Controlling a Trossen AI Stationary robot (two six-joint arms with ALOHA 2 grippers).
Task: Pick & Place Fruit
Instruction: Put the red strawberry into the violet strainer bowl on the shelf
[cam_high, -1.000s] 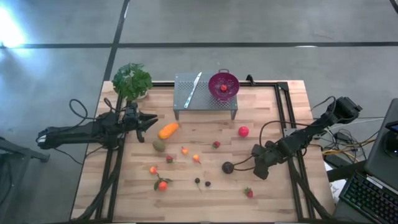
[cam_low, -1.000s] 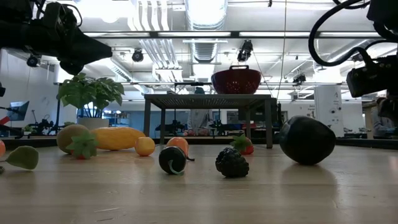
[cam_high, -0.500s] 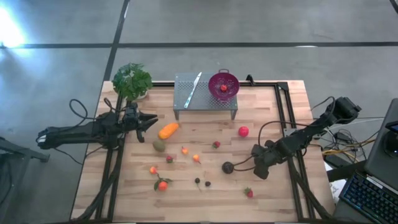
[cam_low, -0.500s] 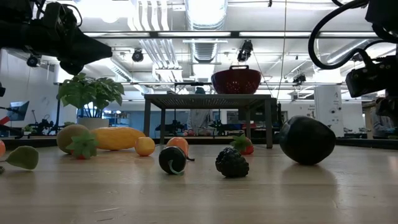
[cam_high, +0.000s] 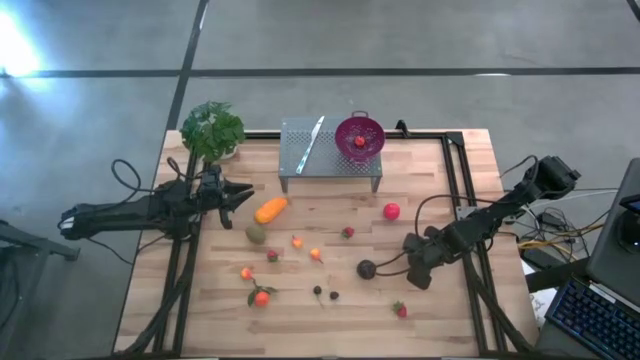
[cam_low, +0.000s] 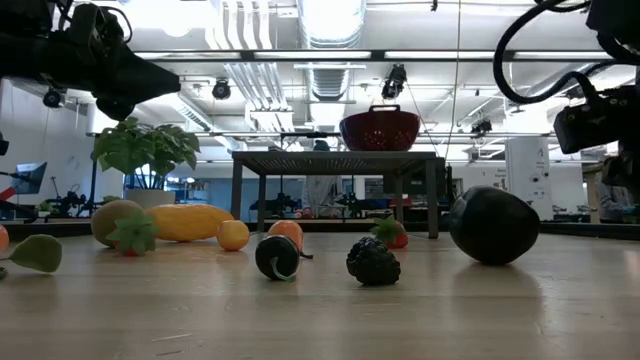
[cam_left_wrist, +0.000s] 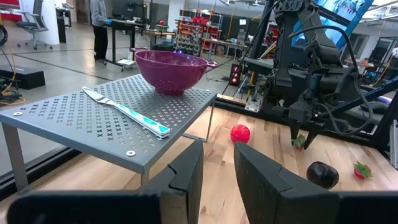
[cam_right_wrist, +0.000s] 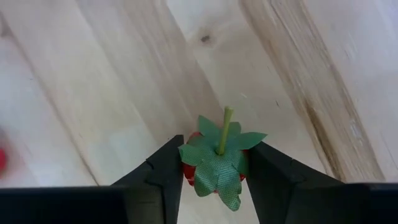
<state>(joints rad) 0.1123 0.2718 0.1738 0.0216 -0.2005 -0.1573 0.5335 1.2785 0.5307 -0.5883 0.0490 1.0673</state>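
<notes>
My right gripper (cam_right_wrist: 214, 163) is above the table's right part (cam_high: 418, 278), shut on a small red strawberry with a green leafy cap (cam_right_wrist: 217, 163). It also shows under that gripper in the left wrist view (cam_left_wrist: 300, 142). My left gripper (cam_high: 245, 194) is open and empty, just left of the elongated orange fruit (cam_high: 270, 210). On the table lie the olive-green fruit (cam_high: 256, 234), the red ball (cam_high: 391, 211), the dark purple ball (cam_high: 367, 269), another strawberry (cam_high: 400, 310) and several tiny pieces. My right gripper pinches the strawberry's red body (cam_right_wrist: 189, 169) between its two fingers, one on each side. The fingers point down from above. The leafy cap and stem (cam_right_wrist: 225, 127) face up toward the wrist. The strawberry is lifted clear of the table.
A grey perforated stand (cam_high: 300, 160) at the table's far edge carries a purple colander (cam_high: 372, 128) with a red piece in it, and a knife (cam_high: 310, 140). A leafy green plant (cam_high: 212, 130) stands at the far left corner. A person shows far off in the room (cam_left_wrist: 98, 25).
</notes>
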